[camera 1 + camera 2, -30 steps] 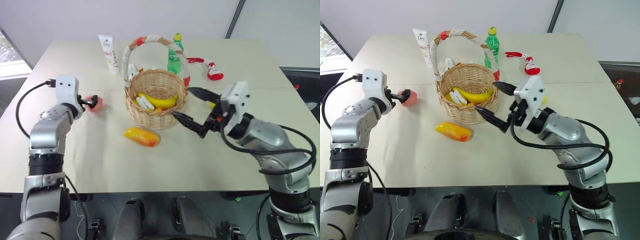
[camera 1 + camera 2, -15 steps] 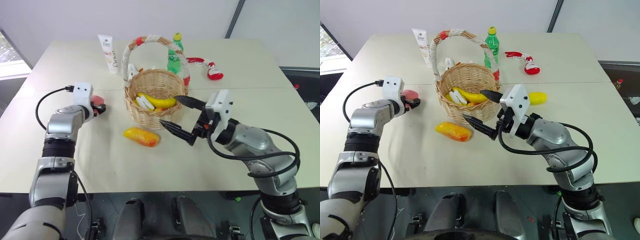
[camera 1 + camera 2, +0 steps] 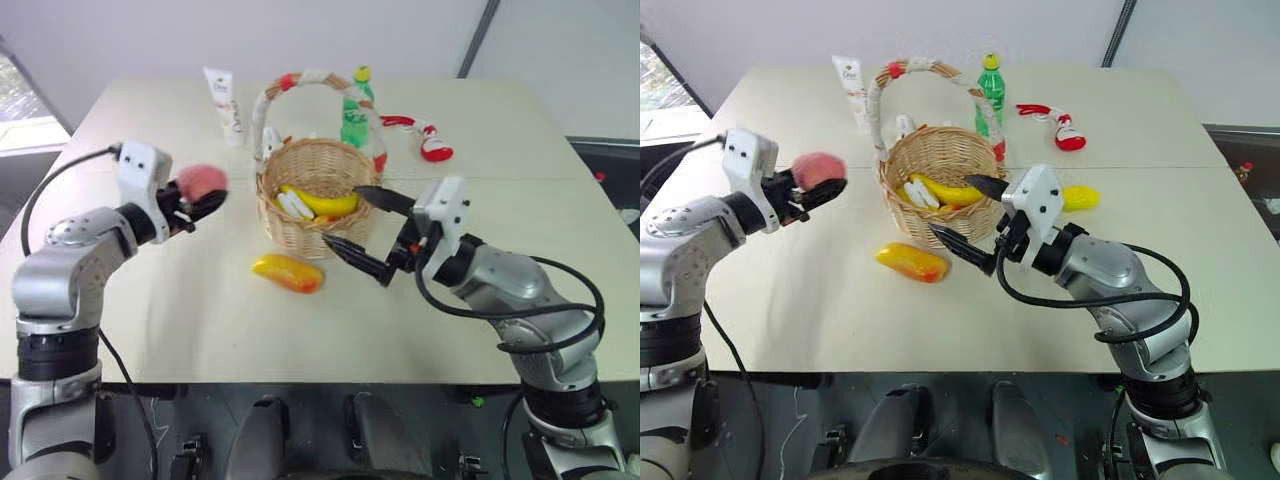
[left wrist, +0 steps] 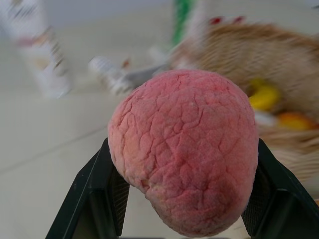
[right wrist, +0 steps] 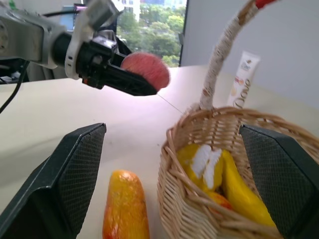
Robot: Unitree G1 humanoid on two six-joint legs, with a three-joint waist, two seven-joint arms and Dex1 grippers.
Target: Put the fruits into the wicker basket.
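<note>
Jaws first: my left gripper (image 3: 205,203) is clamped on the peach (image 4: 184,149), one black finger on each side of it, and the fruit is up off the table (image 3: 200,330), hanging just to the left of the wicker basket (image 3: 315,195); my right gripper (image 3: 357,228) has its fingers spread wide with nothing between them, parked right at the front of the basket near the mango (image 3: 287,272). So I'd say I'm mid-carry with the peach. Next move, as I read it, is swinging it over the rim, keeping clear of that tall cloth-wrapped handle, then letting go above the banana (image 3: 322,203) already inside. The mango on the table in front and the lemon (image 3: 1078,197) behind my right arm are both left to do. Writing-wise, the white tube (image 3: 222,92) at the back has a logo that reads Dove, but the green bottle (image 3: 354,108) label is unreadable
</note>
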